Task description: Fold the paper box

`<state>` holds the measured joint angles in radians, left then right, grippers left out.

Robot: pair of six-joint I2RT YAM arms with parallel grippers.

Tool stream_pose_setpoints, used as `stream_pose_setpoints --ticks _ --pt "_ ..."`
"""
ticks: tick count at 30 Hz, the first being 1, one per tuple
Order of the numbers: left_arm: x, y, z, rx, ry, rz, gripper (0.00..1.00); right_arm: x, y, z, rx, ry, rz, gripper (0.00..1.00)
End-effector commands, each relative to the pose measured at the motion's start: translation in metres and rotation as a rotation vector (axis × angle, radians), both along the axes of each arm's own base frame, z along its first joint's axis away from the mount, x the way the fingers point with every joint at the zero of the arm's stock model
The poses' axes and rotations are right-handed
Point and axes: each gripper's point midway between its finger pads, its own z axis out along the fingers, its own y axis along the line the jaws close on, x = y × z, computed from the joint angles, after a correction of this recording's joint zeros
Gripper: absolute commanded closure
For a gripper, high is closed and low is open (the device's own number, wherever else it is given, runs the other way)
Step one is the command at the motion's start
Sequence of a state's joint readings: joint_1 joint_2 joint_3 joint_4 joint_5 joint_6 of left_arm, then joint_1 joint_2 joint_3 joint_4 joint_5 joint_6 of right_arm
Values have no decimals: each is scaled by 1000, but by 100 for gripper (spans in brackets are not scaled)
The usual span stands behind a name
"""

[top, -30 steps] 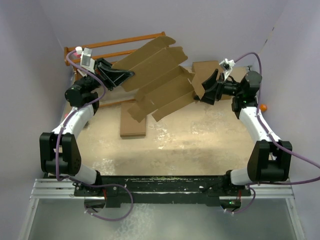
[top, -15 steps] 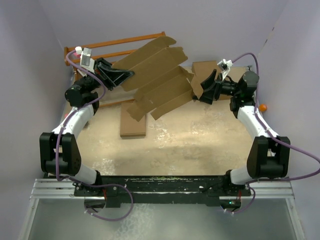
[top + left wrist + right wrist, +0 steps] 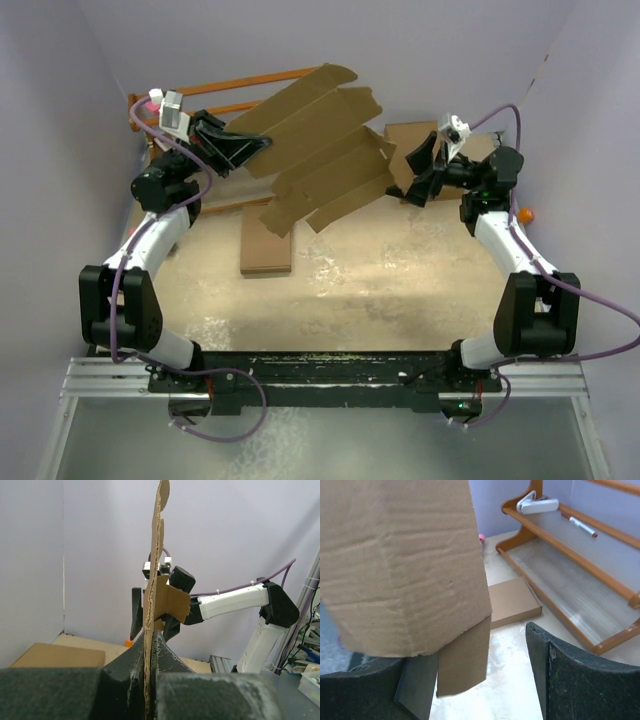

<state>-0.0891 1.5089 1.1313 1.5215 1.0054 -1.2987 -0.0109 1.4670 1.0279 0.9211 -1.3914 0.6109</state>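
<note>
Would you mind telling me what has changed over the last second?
The right gripper, open, rolled and lifted slightly at the right end of the paper box, which tipped a little higher. The left gripper stays clamped on its left edge; the flat box beneath is unmoved.

You've got plain lilac walls [image 3: 300, 30], a scuffed beige tabletop [image 3: 400, 290], and a wooden rack [image 3: 240, 80] at the far left.

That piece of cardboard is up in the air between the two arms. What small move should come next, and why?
Probably close the right tool on the end flap of the cardboard. The left tool is shut on the other end, while the right one stands open with that flap between its fingers, so that end hangs unheld.
</note>
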Motion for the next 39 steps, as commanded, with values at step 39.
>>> stream_pose_setpoints --ticks 39 --pt "-23 29 53 -187 -148 84 96 -72 -50 65 6 256 -110 28"
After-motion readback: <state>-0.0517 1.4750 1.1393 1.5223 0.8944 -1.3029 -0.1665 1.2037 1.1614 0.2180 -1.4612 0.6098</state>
